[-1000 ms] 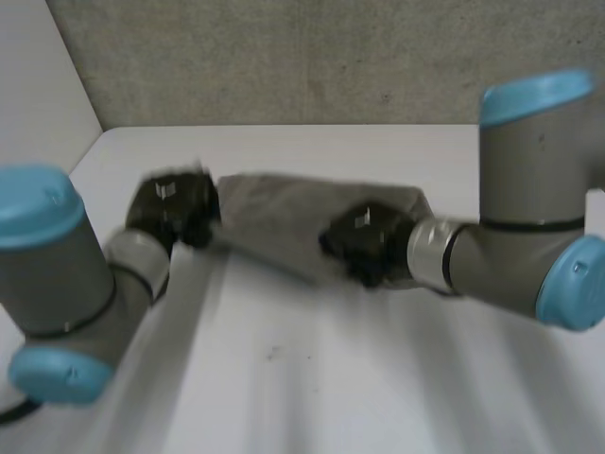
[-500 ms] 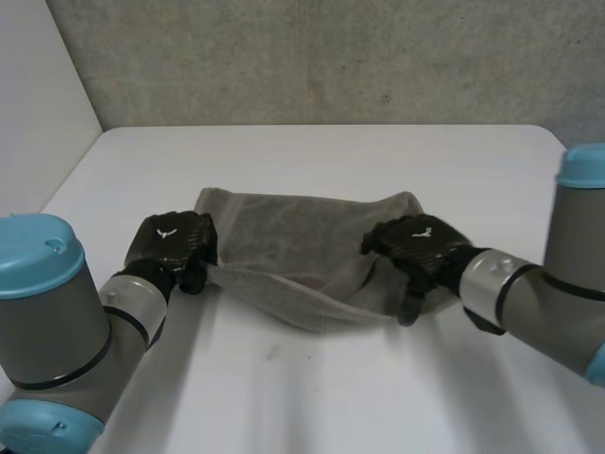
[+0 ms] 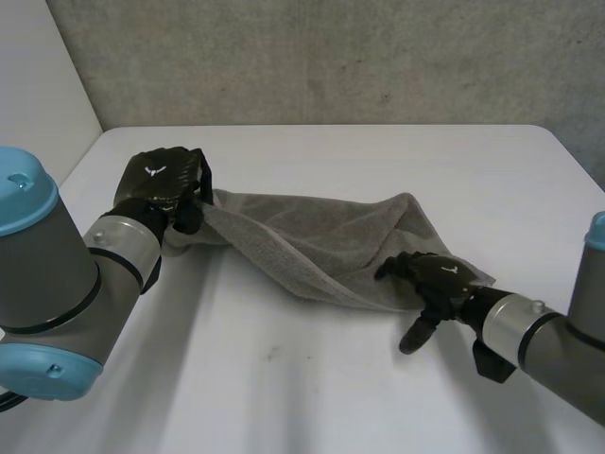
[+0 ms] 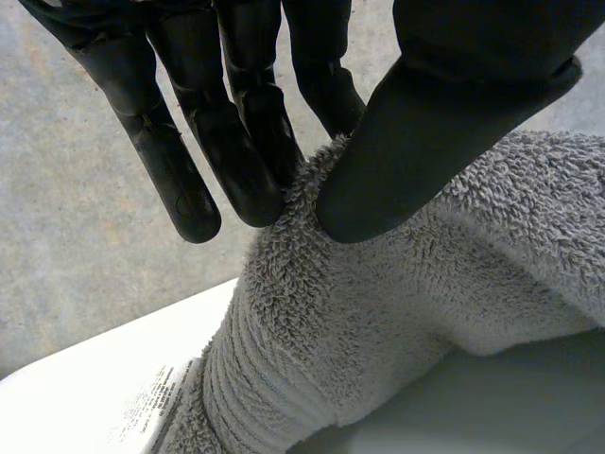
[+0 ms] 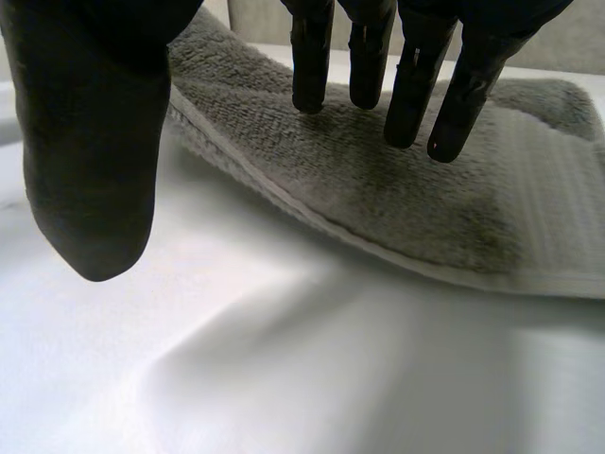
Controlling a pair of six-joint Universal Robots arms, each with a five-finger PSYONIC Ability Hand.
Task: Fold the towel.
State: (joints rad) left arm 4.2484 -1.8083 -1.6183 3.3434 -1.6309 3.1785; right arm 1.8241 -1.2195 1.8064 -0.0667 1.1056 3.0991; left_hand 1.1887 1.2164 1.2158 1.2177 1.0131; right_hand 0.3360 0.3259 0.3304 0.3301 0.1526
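Note:
A grey towel (image 3: 312,236) stretches across the middle of the white table (image 3: 312,397). Its left end is raised off the table, and my left hand (image 3: 161,184) is shut on it. In the left wrist view the thumb (image 4: 454,123) presses the towel (image 4: 397,303) edge against the fingers. The towel's right part lies flat on the table. My right hand (image 3: 437,279) is at the towel's near right edge, open. In the right wrist view its straight fingers (image 5: 411,85) hover just over the towel (image 5: 397,199), with the thumb (image 5: 90,142) apart above bare table.
A grey wall (image 3: 331,57) stands behind the table's far edge. The table's left edge runs close to my left arm (image 3: 57,274). A small dark mark (image 3: 272,354) sits on the bare table in front of the towel.
My right hand let go of the towel and drew back toward the near right. The towel's right part dropped onto the table. My left hand held its end in place.

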